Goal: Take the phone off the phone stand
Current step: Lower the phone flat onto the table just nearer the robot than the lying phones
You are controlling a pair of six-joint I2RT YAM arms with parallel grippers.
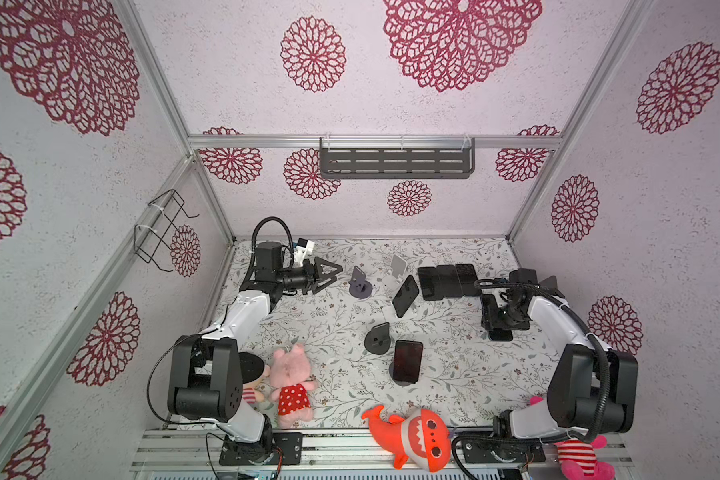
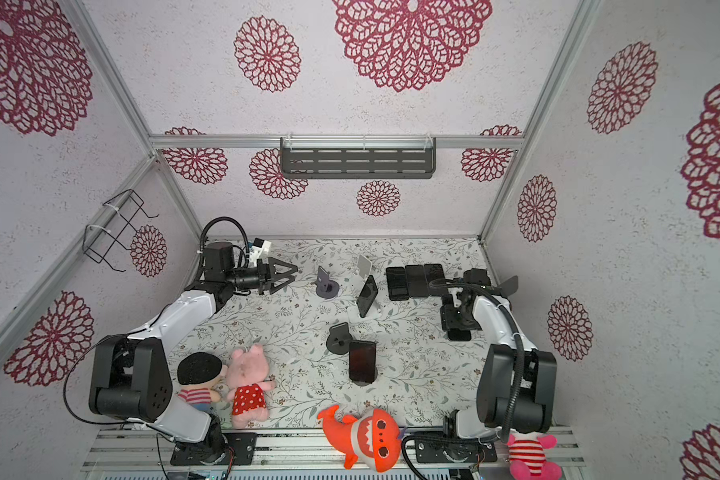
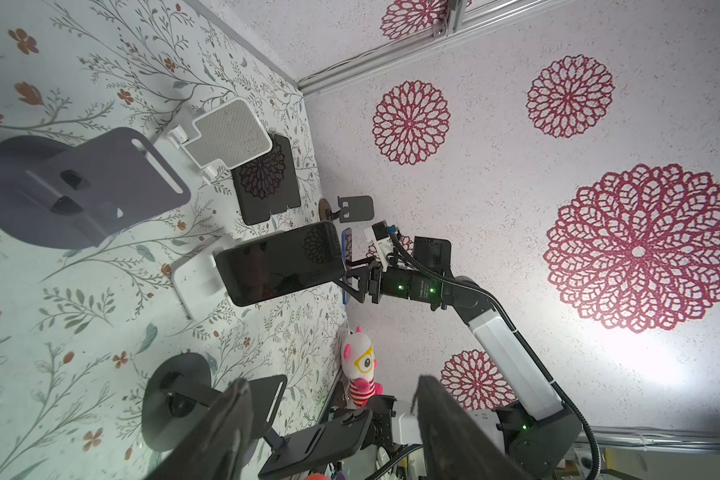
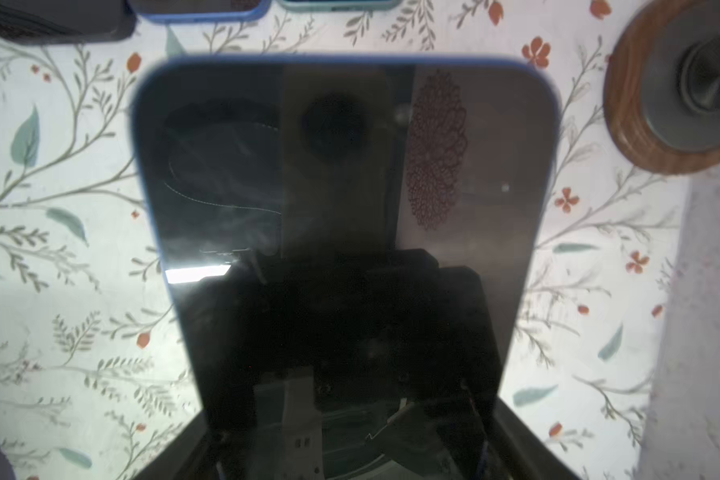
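Filling the right wrist view, a blue-edged phone (image 4: 341, 216) is showing only reflections on its dark screen. The right gripper (image 4: 346, 449) is clamping its sides over the floral table (image 4: 59, 270), near the wooden-based phone stand (image 4: 624, 124). The left gripper (image 1: 338, 275) is hovering with jaws spread, near a grey stand (image 1: 360, 286).

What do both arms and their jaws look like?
Both alike: the left arm and right arm have white links, black joints and a black corrugated cable. Black triangular open-frame jaws on the left gripper and right gripper; green lights on the right wrist.
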